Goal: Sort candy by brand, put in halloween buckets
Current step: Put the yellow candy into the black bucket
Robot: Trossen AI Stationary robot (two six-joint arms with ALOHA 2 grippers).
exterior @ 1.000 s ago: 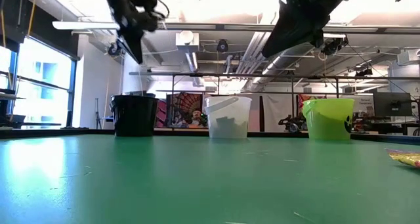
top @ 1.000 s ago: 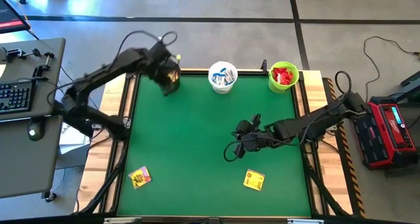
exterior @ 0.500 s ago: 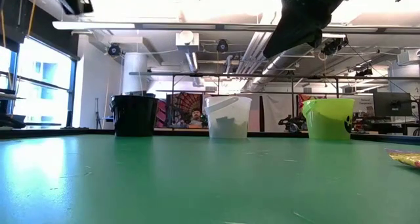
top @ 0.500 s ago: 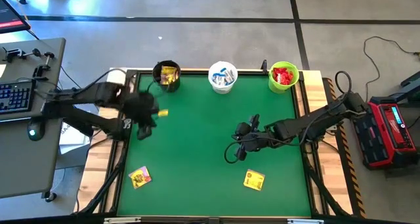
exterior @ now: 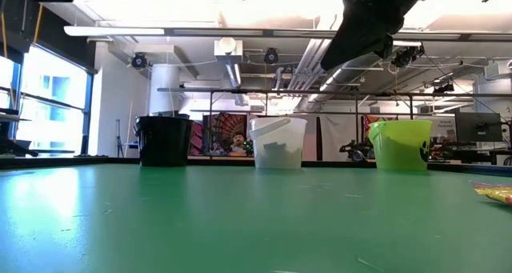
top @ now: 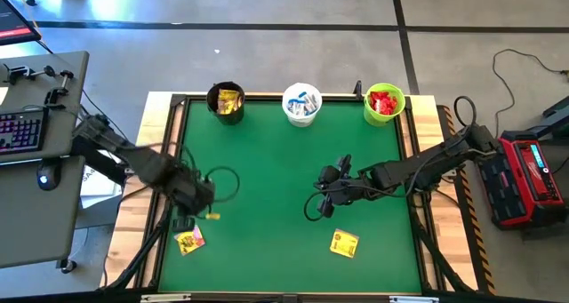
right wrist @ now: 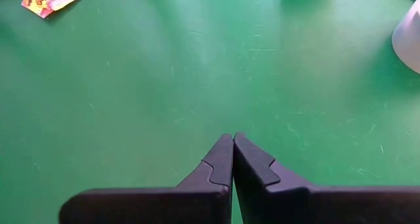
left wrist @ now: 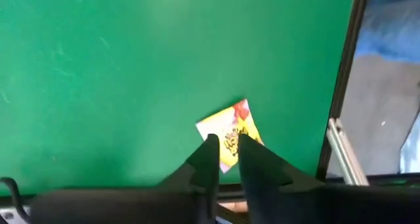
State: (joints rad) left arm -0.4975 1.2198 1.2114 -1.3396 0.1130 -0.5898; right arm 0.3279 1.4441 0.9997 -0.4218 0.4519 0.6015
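On the green tabletop (top: 267, 179), three buckets stand in a row along the far edge: the black bucket (top: 226, 102) at the left with a yellow packet showing inside, the white bucket (top: 301, 104) in the middle holding white-and-blue candy, and the lime green bucket (top: 384, 104) at the right holding red candy. In the low view they stand upright and apart from one another.

Two yellow packets lie flat on the near part of the tabletop. One yellow packet (top: 189, 241) sits near the near-left corner, close to the left rail. The other yellow packet (top: 344, 243) lies toward the near right, well apart from the first.

The left gripper (top: 188, 216) hangs over the near-left part of the tabletop, just beside the near-left packet. In the left wrist view its two dark fingers (left wrist: 207, 159) stand slightly apart with a narrow gap between them, nothing held, and the yellow packet shows just past the fingertips, partly hidden by them.

The right gripper (top: 316, 198) waits above the middle of the tabletop, right of centre, with its fingers (right wrist: 222, 161) pressed together and nothing between them. Its wrist view shows bare green surface ahead, a yellow packet far off at one corner and the edge of the white bucket at another.
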